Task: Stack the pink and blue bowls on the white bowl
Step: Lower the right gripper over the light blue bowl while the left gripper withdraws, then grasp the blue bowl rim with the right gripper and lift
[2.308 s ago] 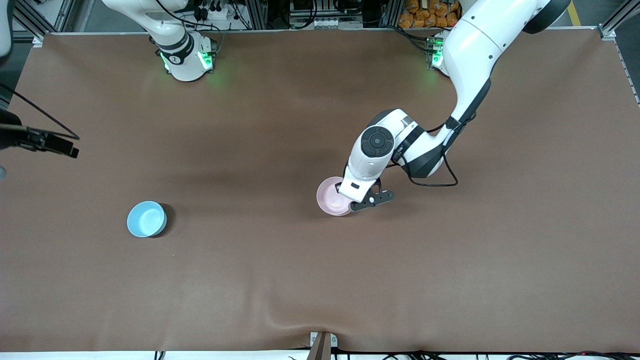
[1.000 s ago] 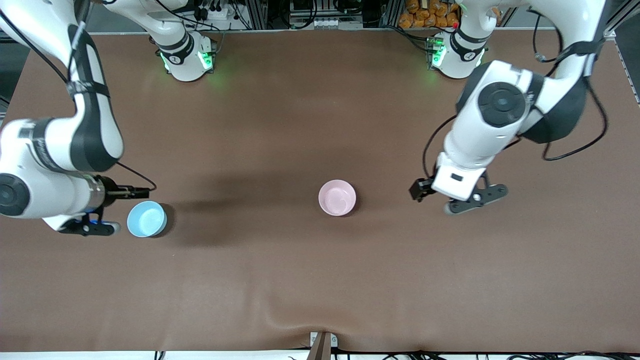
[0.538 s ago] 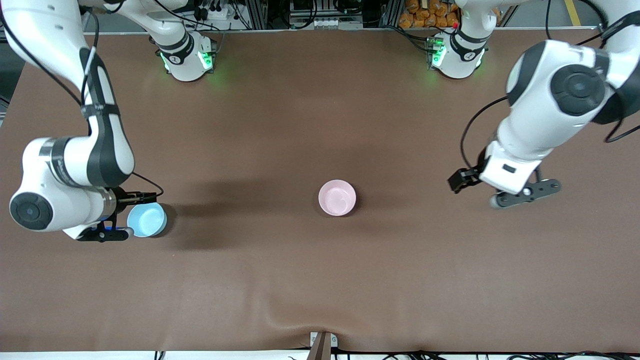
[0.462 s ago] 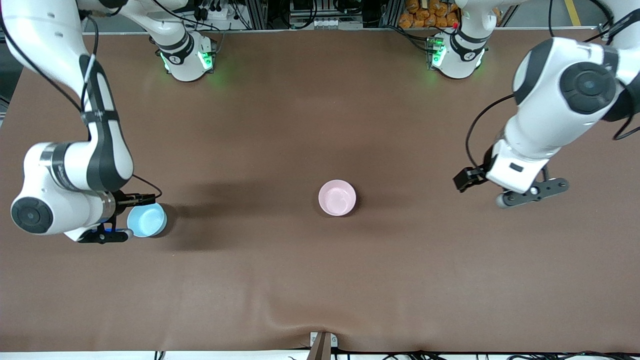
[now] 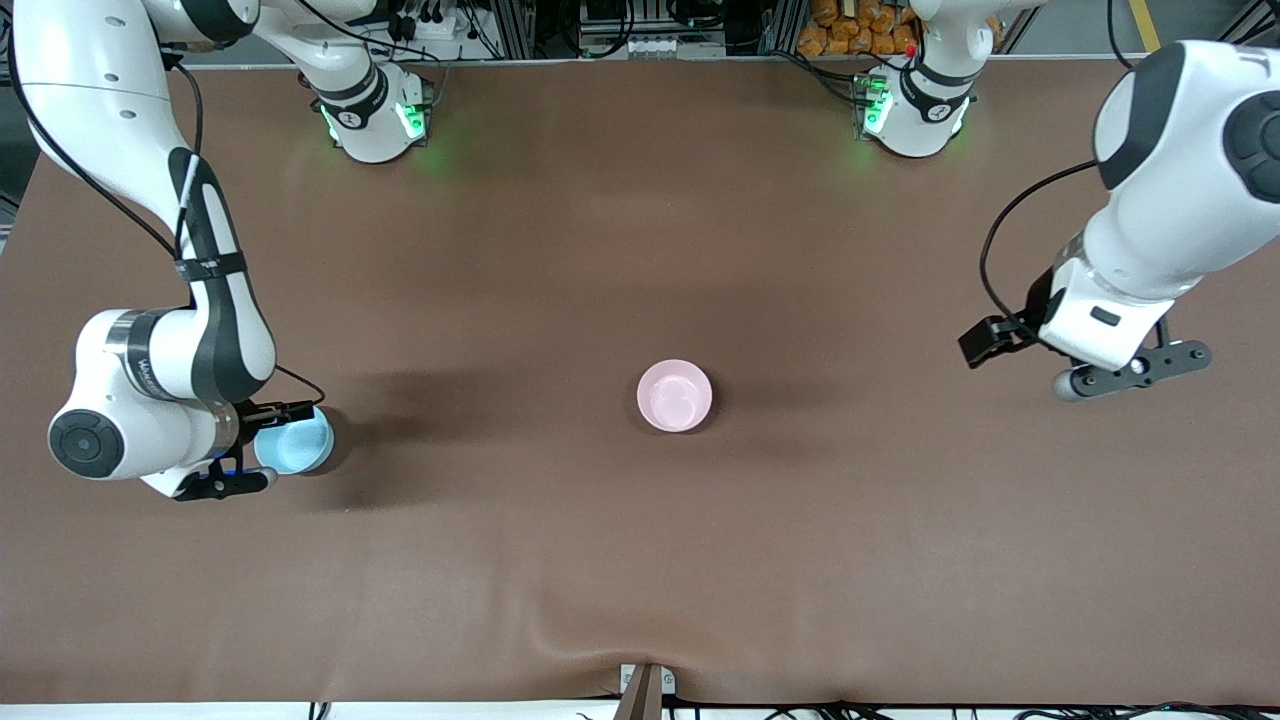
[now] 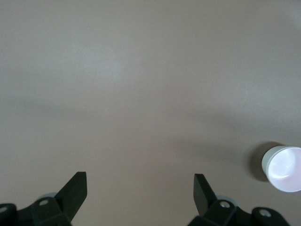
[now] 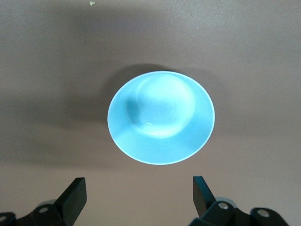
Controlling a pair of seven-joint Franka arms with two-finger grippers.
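The pale pink bowl [image 5: 675, 395] stands upright near the middle of the table; it also shows small and glare-lit in the left wrist view [image 6: 282, 168]. The light blue bowl [image 5: 297, 441] stands upright toward the right arm's end and sits near the middle of the right wrist view [image 7: 161, 117]. My right gripper [image 5: 225, 484] hangs open over the table right beside the blue bowl's rim, with nothing between its fingers [image 7: 74, 194]. My left gripper [image 5: 1135, 368] is open and empty over bare table toward the left arm's end, well away from the pink bowl. The white bowl is out of view.
Brown cloth [image 5: 640, 560] covers the whole table and has a small wrinkle at its edge nearest the front camera. The two arm bases [image 5: 375, 115] [image 5: 915, 110] stand along the edge farthest from that camera.
The left arm has drawn away from the pink bowl toward its own end of the table. The right arm has come in and crept closer to the blue bowl. Both bowls stayed put.
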